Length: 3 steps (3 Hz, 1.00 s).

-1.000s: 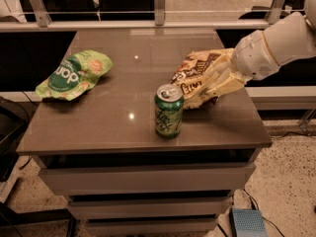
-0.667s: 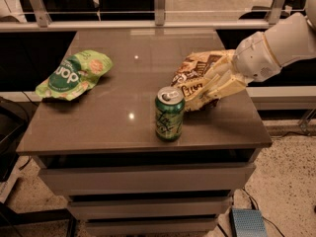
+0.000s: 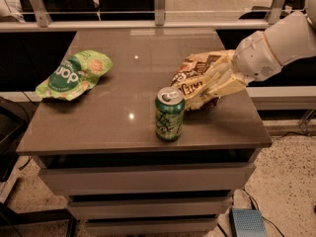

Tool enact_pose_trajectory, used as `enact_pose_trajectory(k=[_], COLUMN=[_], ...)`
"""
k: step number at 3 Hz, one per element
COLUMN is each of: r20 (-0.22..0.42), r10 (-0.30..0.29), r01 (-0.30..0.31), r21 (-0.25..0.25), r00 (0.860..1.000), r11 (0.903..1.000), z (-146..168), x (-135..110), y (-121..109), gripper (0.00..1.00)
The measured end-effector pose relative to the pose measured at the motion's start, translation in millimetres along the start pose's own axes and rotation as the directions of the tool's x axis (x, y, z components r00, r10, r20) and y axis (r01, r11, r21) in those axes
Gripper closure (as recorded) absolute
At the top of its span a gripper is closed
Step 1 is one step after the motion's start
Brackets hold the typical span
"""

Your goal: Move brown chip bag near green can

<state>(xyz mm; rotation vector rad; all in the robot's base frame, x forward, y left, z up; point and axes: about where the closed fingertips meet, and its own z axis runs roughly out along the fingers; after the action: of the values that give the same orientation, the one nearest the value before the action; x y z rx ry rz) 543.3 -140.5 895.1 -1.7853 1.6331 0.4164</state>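
The brown chip bag (image 3: pixel 193 77) is crinkled, tan and dark brown, and lies on the table right of centre. My gripper (image 3: pixel 210 88) comes in from the right on a white arm and is opening at the brown chip bag, its pale fingers (image 3: pixel 223 85) over the bag's right side. The green can (image 3: pixel 169 114) stands upright near the table's front edge, just left of and in front of the bag, close to it but apart.
A bright green chip bag (image 3: pixel 74 74) lies at the table's left side. The brown table (image 3: pixel 123 127) has drawers below. A railing runs behind the table. A blue box (image 3: pixel 247 223) sits on the floor at the lower right.
The gripper and the brown chip bag have hardly moved. The can has shifted slightly forward; the green bag has not moved.
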Motion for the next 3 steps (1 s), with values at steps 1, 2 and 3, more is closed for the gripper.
enact_pose_trajectory(k=[1, 2, 3], r20=[-0.006, -0.013, -0.04], r10=[0.001, 0.001, -0.001], r01=[-0.001, -0.001, 0.002], r21=[0.003, 0.005, 0.027], r00=[1.0, 1.0, 0.999], r11=[1.0, 1.0, 0.9996], z=[-3, -4, -15], x=[1, 3, 12], y=[0, 0, -2], gripper=[0.18, 0.0, 0.0])
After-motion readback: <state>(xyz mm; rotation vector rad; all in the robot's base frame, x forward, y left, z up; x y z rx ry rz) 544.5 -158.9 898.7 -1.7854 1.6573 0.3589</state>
